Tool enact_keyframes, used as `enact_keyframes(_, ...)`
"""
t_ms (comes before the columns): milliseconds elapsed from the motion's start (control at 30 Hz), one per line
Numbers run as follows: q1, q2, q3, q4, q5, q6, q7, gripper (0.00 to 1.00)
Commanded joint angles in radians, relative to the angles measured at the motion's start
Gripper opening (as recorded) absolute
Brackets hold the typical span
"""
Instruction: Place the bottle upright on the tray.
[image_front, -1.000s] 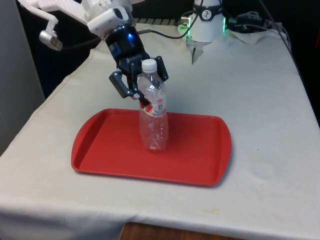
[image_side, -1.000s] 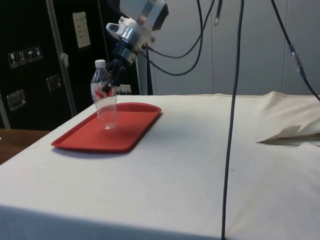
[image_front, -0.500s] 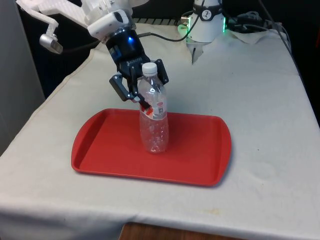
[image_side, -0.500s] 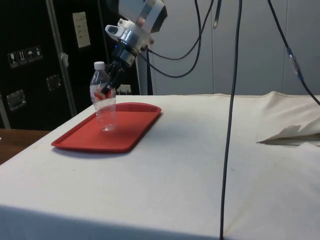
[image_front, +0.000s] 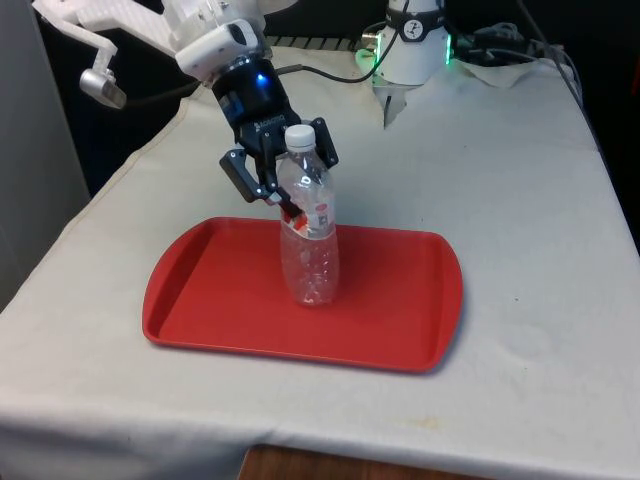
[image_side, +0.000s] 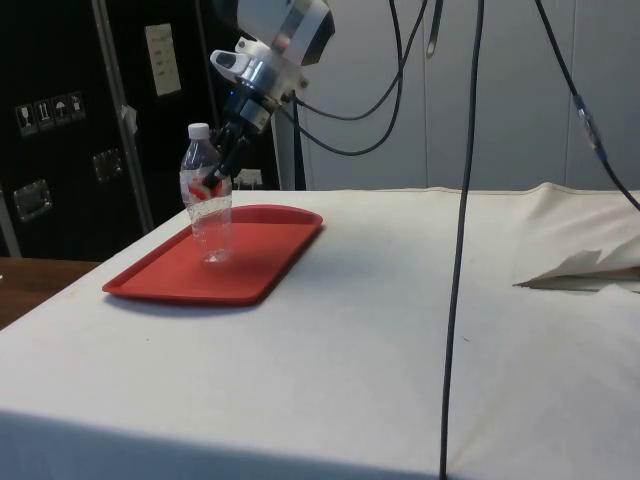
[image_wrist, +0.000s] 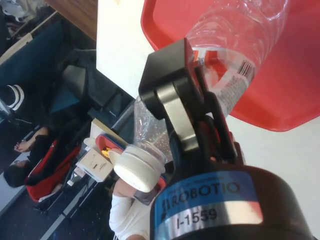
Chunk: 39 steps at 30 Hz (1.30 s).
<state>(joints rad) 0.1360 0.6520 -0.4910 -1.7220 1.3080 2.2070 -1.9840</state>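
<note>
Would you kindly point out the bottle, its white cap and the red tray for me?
bottle (image_front: 311, 262): front view, on the clear ribbed lower body.
white cap (image_front: 299, 133): front view, on the cap's side.
red tray (image_front: 215, 290): front view, on the bare floor towards the front view's left.

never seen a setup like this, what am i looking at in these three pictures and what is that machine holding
This is a white robot arm ending in a black two-finger end effector, its grasping part. One picture looks across the table, one looks from the table's side, and one comes from a camera on the arm's wrist. On the white tablecloth lies a flat red plastic tray. A clear plastic bottle with a white cap stands upright on the tray, and the end effector's fingers are closed around its upper part near the label. In the wrist picture, a person's sleeve shows beyond the table edge.
</note>
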Motion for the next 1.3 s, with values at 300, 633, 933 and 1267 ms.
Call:
enact_keyframes(300,0.000,0.000,-0.001,0.000,-0.001,-0.004,0.001,0.34)
enact_keyframes(633,0.005,0.006,-0.007,0.007,-0.033,-0.003,0.031,0.34)
enact_keyframes(933,0.002,0.003,-0.003,0.005,-0.024,-0.005,0.023,0.34)
enact_keyframes(1267,0.001,0.002,-0.002,0.004,-0.019,-0.008,0.019,0.34)
